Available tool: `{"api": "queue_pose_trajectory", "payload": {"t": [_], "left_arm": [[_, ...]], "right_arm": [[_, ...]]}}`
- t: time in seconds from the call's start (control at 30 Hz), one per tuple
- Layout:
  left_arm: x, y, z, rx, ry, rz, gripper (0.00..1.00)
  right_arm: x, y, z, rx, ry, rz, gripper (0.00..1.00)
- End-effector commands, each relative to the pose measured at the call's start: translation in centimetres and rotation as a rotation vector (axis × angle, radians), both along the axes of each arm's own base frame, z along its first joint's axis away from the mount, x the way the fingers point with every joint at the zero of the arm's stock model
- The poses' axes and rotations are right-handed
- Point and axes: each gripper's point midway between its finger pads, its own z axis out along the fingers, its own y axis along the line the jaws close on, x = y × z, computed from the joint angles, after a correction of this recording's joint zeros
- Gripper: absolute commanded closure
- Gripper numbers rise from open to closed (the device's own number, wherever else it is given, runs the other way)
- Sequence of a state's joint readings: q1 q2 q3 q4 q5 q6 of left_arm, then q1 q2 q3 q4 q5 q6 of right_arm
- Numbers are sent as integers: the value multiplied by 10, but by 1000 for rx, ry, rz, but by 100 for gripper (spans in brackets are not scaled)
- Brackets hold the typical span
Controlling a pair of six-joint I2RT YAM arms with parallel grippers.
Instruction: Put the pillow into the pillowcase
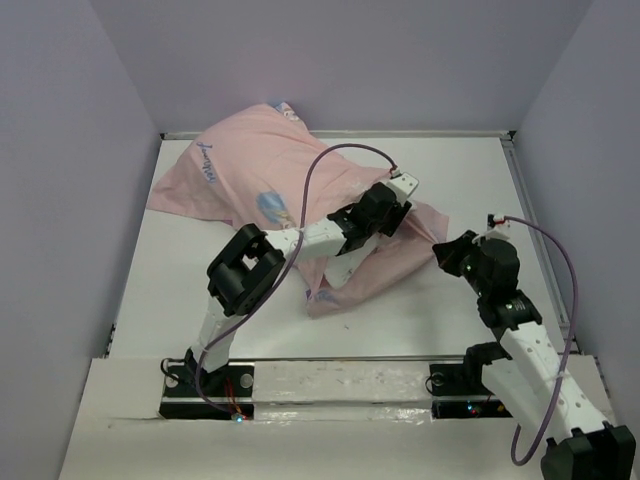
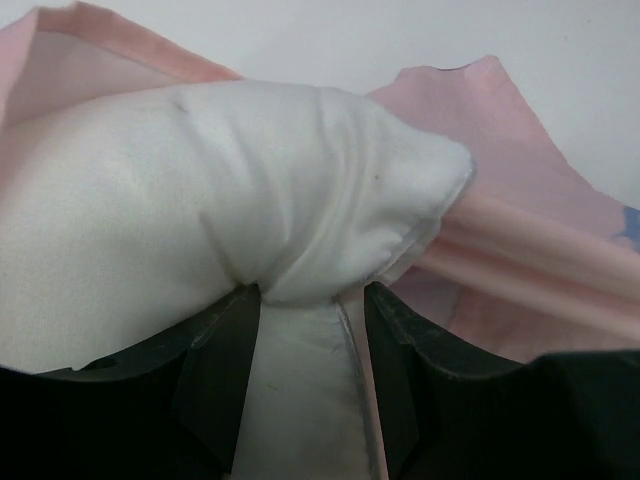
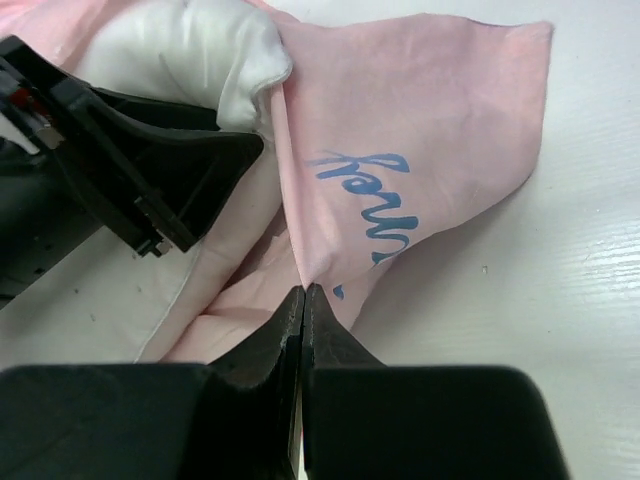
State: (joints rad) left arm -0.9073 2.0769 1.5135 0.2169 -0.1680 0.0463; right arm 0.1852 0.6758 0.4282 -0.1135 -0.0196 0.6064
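The pale pink pillowcase (image 1: 250, 160) lies bunched from the table's far left to its middle. In the left wrist view the plump white pillow (image 2: 200, 180) bulges out of the pink fabric (image 2: 520, 200). My left gripper (image 2: 310, 295) is closing on a fold of the pillow's corner. It reaches into the case's mouth (image 1: 388, 215). My right gripper (image 3: 303, 292) is shut on the pillowcase's edge (image 3: 420, 130), just below blue script printed on it. It sits right of the case's mouth (image 1: 442, 250). The right wrist view also catches the pillow (image 3: 200, 40) and the left gripper's finger (image 3: 180, 170).
Bare white table (image 1: 440, 310) lies around the fabric. Lilac walls close in the left, back and right sides. A metal rail (image 1: 350, 360) runs along the near edge by the arm bases, and another rail (image 1: 525, 200) borders the right side.
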Motion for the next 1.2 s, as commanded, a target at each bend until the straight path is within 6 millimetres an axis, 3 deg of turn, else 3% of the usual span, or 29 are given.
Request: {"api": "queue_pose_trajectory", "payload": {"t": [0.0, 0.2, 0.3, 0.5, 0.53, 0.63, 0.67, 0.77, 0.8, 0.83, 0.9, 0.93, 1.0, 1.07, 1.1, 1.13, 1.17], "left_arm": [[35, 64, -28, 134, -18, 195, 41], [24, 61, -65, 117, 69, 158, 43], [6, 53, -73, 48, 126, 119, 45], [-31, 34, -78, 35, 144, 34, 46], [-43, 32, -79, 18, 167, 5, 46], [-65, 21, -65, -69, 197, -57, 46], [-67, 18, -54, -105, 192, -68, 46], [-71, 13, 14, -259, 132, -85, 42], [-77, 11, 56, -339, 98, -124, 37], [-81, 9, 81, -404, 82, -133, 29], [-88, 12, 126, -499, 47, -157, 24], [-97, 17, 161, -565, 18, -189, 20], [-113, 28, 202, -650, -3, -223, 17], [-122, 39, 217, -691, -4, -232, 15], [-125, 47, 222, -704, -5, -223, 14], [-130, 65, 226, -730, 0, -194, 14], [-134, 76, 222, -725, 15, -173, 14]], "right_arm": [[-16, -13, 29, -28, -73, -44, 100], [-44, -23, 118, -5, -371, -63, 100], [-47, -25, 145, 6, -436, -73, 100], [-31, -25, 179, 48, -525, -99, 100], [-29, -23, 193, 61, -572, -93, 100], [-29, 3, 216, 93, -627, 52, 100], [-29, 22, 210, 105, -602, 156, 100], [-32, 48, 179, 130, -475, 309, 100], [-28, 49, 161, 121, -410, 310, 100], [-27, 47, 124, 99, -304, 301, 100], [-25, 41, 96, 69, -230, 268, 100], [-25, 41, 75, 37, -150, 283, 100], [-26, 47, 59, 22, -73, 333, 100], [-26, 51, 46, 4, -14, 373, 89], [-25, 52, 52, -1, -25, 379, 83], [-26, 51, 55, -10, -31, 377, 68], [-27, 49, 64, -33, -67, 384, 59]]}}
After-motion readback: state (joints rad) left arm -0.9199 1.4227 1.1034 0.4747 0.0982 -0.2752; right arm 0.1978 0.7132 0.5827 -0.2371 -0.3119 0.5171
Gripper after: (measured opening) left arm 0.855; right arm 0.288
